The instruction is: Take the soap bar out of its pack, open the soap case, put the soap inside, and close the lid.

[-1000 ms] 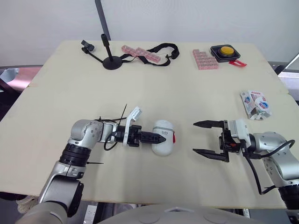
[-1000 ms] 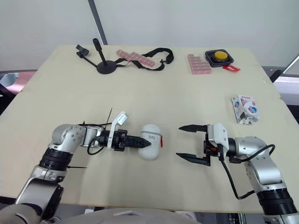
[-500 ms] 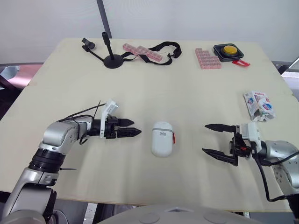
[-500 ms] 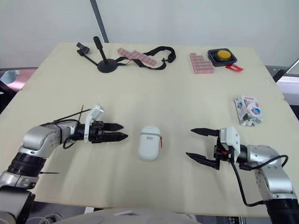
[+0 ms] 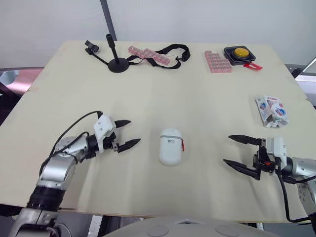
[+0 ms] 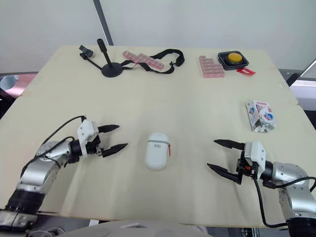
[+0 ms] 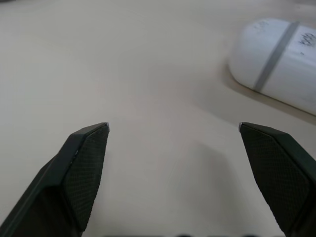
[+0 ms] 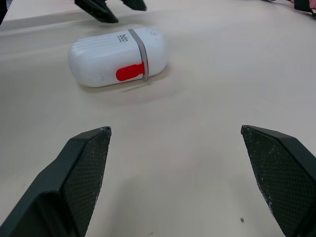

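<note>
The white soap case (image 5: 171,146) lies shut on the table's middle, with a grey band and a red latch on its right side; it also shows as the case (image 8: 118,57) and the case (image 7: 281,57). My left gripper (image 5: 126,133) stands open a short way to its left, holding nothing. My right gripper (image 5: 237,152) is open to the case's right, also empty. The torn soap pack (image 5: 272,110) lies crumpled near the right edge. No soap bar can be seen.
At the back stand a small black stand (image 5: 116,63), a black strap with pink blocks (image 5: 157,56), a pink block stack (image 5: 216,62) and a yellow button box (image 5: 239,53). The table edge (image 5: 148,213) runs close to both arms.
My left gripper drew back leftward from the case's left end and stayed open. My right gripper pulled back to the right, staying open. The case stayed put.
</note>
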You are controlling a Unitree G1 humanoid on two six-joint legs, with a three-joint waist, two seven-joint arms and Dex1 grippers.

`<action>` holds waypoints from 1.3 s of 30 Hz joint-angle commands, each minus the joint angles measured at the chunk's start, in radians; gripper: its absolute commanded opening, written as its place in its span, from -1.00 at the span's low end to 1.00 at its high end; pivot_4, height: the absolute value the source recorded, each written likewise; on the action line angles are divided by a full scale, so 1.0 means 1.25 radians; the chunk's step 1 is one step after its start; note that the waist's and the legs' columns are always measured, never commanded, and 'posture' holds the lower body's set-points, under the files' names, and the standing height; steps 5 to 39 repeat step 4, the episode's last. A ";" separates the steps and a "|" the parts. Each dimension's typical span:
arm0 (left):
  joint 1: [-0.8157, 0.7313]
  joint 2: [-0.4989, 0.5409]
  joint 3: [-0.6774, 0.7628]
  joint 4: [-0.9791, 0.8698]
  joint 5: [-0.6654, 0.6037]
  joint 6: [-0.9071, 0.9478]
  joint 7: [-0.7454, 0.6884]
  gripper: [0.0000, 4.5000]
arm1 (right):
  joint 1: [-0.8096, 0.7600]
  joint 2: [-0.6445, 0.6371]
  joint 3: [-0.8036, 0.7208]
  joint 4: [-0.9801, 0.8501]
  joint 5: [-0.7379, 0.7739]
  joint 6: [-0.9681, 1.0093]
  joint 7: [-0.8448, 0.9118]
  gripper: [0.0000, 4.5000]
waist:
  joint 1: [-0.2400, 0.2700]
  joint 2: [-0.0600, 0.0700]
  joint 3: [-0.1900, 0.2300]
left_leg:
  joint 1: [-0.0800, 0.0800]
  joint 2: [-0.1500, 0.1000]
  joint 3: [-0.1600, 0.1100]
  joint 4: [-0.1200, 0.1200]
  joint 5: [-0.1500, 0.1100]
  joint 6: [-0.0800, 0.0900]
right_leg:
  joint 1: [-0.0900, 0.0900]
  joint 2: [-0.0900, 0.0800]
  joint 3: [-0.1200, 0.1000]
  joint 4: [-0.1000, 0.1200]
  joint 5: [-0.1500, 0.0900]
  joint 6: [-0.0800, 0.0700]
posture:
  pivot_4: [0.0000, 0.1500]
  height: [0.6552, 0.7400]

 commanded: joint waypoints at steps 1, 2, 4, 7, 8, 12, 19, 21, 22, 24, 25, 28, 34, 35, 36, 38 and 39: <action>0.034 0.014 0.040 -0.066 -0.014 -0.009 0.012 0.99 | 0.002 -0.009 -0.024 0.007 0.003 -0.032 0.013 1.00 | 0.001 0.000 0.000 | 0.000 0.000 0.000 0.000 0.000 0.000 | 0.000 0.000 0.000 0.000 0.000 0.000 | 1.00 0.99; 0.043 0.013 0.047 -0.075 -0.013 -0.010 0.020 0.99 | 0.003 -0.009 -0.025 0.009 0.004 -0.036 0.015 1.00 | 0.001 0.000 0.000 | 0.001 0.000 0.000 0.000 0.000 0.000 | 0.000 0.000 0.000 0.000 0.000 0.000 | 1.00 0.99; 0.061 0.014 0.062 -0.093 -0.009 -0.025 0.027 0.99 | 0.004 -0.010 -0.026 0.014 0.007 -0.042 0.019 1.00 | 0.001 0.000 0.000 | 0.001 0.000 0.000 0.000 0.000 0.001 | 0.000 0.000 0.000 0.001 0.000 0.000 | 1.00 0.99; 0.061 0.014 0.062 -0.093 -0.009 -0.025 0.027 0.99 | 0.004 -0.010 -0.026 0.014 0.007 -0.042 0.019 1.00 | 0.001 0.000 0.000 | 0.001 0.000 0.000 0.000 0.000 0.001 | 0.000 0.000 0.000 0.001 0.000 0.000 | 1.00 0.99; 0.061 0.014 0.062 -0.093 -0.009 -0.025 0.027 0.99 | 0.004 -0.010 -0.026 0.014 0.007 -0.042 0.019 1.00 | 0.001 0.000 0.000 | 0.001 0.000 0.000 0.000 0.000 0.001 | 0.000 0.000 0.000 0.001 0.000 0.000 | 1.00 0.99; 0.061 0.014 0.062 -0.093 -0.009 -0.025 0.027 0.99 | 0.004 -0.010 -0.026 0.014 0.007 -0.042 0.019 1.00 | 0.001 0.000 0.000 | 0.001 0.000 0.000 0.000 0.000 0.001 | 0.000 0.000 0.000 0.001 0.000 0.000 | 1.00 0.99; 0.061 0.014 0.062 -0.093 -0.009 -0.025 0.027 0.99 | 0.004 -0.010 -0.026 0.014 0.007 -0.042 0.019 1.00 | 0.001 0.000 0.000 | 0.001 0.000 0.000 0.000 0.000 0.001 | 0.000 0.000 0.000 0.001 0.000 0.000 | 1.00 0.99; 0.061 0.014 0.062 -0.093 -0.009 -0.025 0.027 0.99 | 0.004 -0.010 -0.026 0.014 0.007 -0.042 0.019 1.00 | 0.001 0.000 0.000 | 0.001 0.000 0.000 0.000 0.000 0.001 | 0.000 0.000 0.000 0.001 0.000 0.000 | 1.00 0.99; 0.061 0.014 0.062 -0.093 -0.009 -0.025 0.027 0.99 | 0.004 -0.010 -0.026 0.014 0.007 -0.042 0.019 1.00 | 0.001 0.000 0.000 | 0.001 0.000 0.000 0.000 0.000 0.001 | 0.000 0.000 0.000 0.001 0.000 0.000 | 1.00 0.99; 0.061 0.014 0.062 -0.093 -0.009 -0.025 0.027 0.99 | 0.004 -0.010 -0.026 0.014 0.007 -0.042 0.019 1.00 | 0.001 0.000 0.000 | 0.001 0.000 0.000 0.000 0.000 0.001 | 0.000 0.000 0.000 0.001 0.000 0.000 | 1.00 0.99; 0.061 0.014 0.062 -0.093 -0.009 -0.025 0.027 0.99 | 0.004 -0.010 -0.026 0.014 0.007 -0.042 0.019 1.00 | 0.001 0.000 0.000 | 0.001 0.000 0.000 0.000 0.000 0.001 | 0.000 0.000 0.000 0.001 0.000 0.000 | 1.00 0.99; 0.061 0.014 0.062 -0.093 -0.009 -0.025 0.027 0.99 | 0.004 -0.010 -0.026 0.014 0.007 -0.042 0.019 1.00 | 0.001 0.000 0.000 | 0.001 0.000 0.000 0.000 0.000 0.001 | 0.000 0.000 0.000 0.001 0.000 0.000 | 1.00 0.99; 0.061 0.014 0.062 -0.093 -0.009 -0.025 0.027 0.99 | 0.004 -0.010 -0.026 0.014 0.007 -0.042 0.019 1.00 | 0.001 0.000 0.000 | 0.001 0.000 0.000 0.000 0.000 0.001 | 0.000 0.000 0.000 0.001 0.000 0.000 | 1.00 0.99; 0.061 0.014 0.062 -0.093 -0.009 -0.025 0.027 0.99 | 0.004 -0.010 -0.026 0.014 0.007 -0.042 0.019 1.00 | 0.001 0.000 0.000 | 0.001 0.000 0.000 0.000 0.000 0.001 | 0.000 0.000 0.000 0.001 0.000 0.000 | 1.00 0.99; 0.061 0.014 0.062 -0.093 -0.009 -0.025 0.027 0.99 | 0.004 -0.010 -0.026 0.014 0.007 -0.042 0.019 1.00 | 0.001 0.000 0.000 | 0.001 0.000 0.000 0.000 0.000 0.001 | 0.000 0.000 0.000 0.001 0.000 0.000 | 1.00 0.99; 0.061 0.014 0.062 -0.093 -0.009 -0.025 0.027 0.99 | 0.004 -0.010 -0.026 0.014 0.007 -0.042 0.019 1.00 | 0.001 0.000 0.000 | 0.001 0.000 0.000 0.000 0.000 0.001 | 0.000 0.000 0.000 0.001 0.000 0.000 | 1.00 0.99; 0.061 0.014 0.062 -0.093 -0.009 -0.025 0.027 0.99 | 0.004 -0.010 -0.026 0.014 0.007 -0.042 0.019 1.00 | 0.001 0.000 0.000 | 0.001 0.000 0.000 0.000 0.000 0.001 | 0.000 0.000 0.000 0.001 0.000 0.000 | 1.00 0.99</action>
